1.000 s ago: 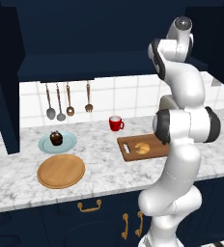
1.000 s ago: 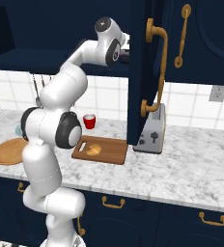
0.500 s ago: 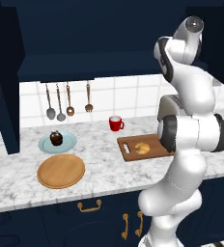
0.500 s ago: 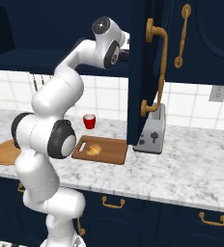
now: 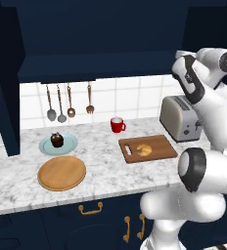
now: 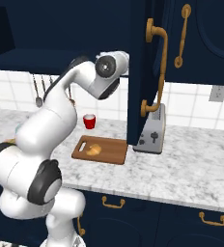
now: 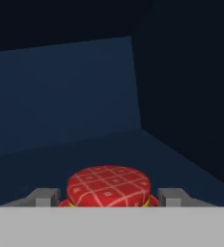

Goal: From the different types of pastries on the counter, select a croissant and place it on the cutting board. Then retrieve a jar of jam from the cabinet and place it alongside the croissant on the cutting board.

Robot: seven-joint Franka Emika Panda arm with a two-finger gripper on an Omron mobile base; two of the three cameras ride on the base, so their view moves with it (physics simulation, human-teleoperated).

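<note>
Grey fingertips (image 7: 45,197) of the gripper (image 7: 108,198) flank the jar of jam (image 7: 108,187) on both sides inside the dark navy cabinet (image 7: 85,96), contact not discernible. Red lid with a pale lattice pattern, clear of the cabinet shelf (image 7: 181,161). Below on the tabletop (image 5: 105,163), golden croissant (image 5: 144,149) lying on the wooden cutting board (image 5: 159,145), red mug (image 5: 117,125) just behind.

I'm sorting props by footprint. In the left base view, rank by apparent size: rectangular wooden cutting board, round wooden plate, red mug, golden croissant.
Largest first:
1. Rectangular wooden cutting board and round wooden plate look alike; the plate sits nearer, so unranked.
2. Red mug
3. Golden croissant, slightly smaller than the mug.
</note>
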